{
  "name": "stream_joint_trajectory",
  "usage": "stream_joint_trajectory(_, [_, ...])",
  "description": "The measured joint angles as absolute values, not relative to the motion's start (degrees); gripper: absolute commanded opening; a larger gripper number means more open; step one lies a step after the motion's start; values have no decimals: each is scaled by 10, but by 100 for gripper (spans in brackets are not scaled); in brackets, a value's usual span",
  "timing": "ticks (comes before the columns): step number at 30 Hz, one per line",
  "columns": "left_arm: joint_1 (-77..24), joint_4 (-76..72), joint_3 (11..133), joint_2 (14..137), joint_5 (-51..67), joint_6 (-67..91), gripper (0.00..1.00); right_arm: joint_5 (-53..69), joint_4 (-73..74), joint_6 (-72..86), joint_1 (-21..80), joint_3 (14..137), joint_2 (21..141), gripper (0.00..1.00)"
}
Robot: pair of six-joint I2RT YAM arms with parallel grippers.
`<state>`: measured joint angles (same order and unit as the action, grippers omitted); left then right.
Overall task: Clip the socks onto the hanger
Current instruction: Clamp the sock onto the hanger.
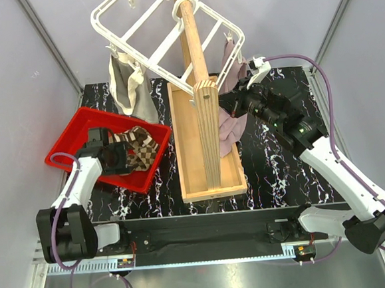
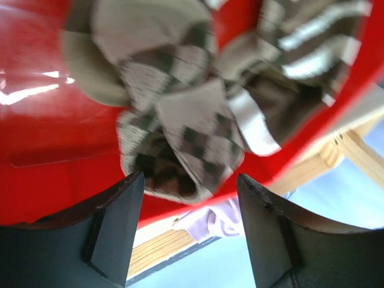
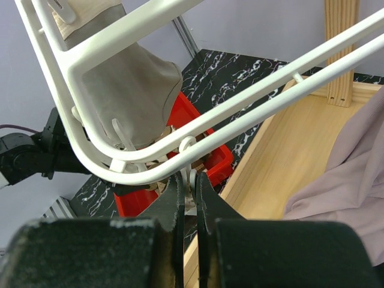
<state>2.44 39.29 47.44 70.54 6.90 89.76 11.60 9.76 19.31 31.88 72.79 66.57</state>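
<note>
Two up: beige sock (image 1: 126,82) left of the wooden stand (image 1: 207,116), mauve sock (image 1: 230,124) right of it. Both hang long axis down from the hanger (image 3: 336,48), whose frame tilts across the stand's pole. Left to do: checkered socks (image 1: 139,148), crumpled in the red bin (image 1: 72,137) left of the stand, no clear heading. Left tool (image 2: 189,180) gapes over them, empty. Right tool (image 3: 189,180), right of the stand, is pinched shut on a white clip (image 3: 188,146).
</note>
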Motion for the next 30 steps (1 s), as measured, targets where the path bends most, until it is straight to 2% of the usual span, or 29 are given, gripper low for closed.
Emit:
stream_joint_trajectory(8, [31,370,453,725,72,946,66,116,98,194,319,728,658,0])
stream_joint_trajectory(15, [31,340,445,761,73,969,60,116,99,196,319,728,658,0])
stream_joint_trajectory(19, [31,326,446,784,67,971,44,116,98,197,319,728,658,0])
stream_joint_trajectory(20, [31,322,445,789,66,972,34,116,99,198,319,728,658,0])
stream_joint_trajectory(22, [31,305,445,797,66,974,24,116,98,197,319,728,658,0])
stream_joint_trajectory(23, [31,294,444,801,66,975,9,116,99,198,319,728,658,0])
stream_joint_trajectory(24, [31,284,444,804,66,971,0,116,99,197,319,728,658,0])
stream_joint_trajectory(30, [20,290,470,793,11,886,0,116,100,197,319,728,657,0])
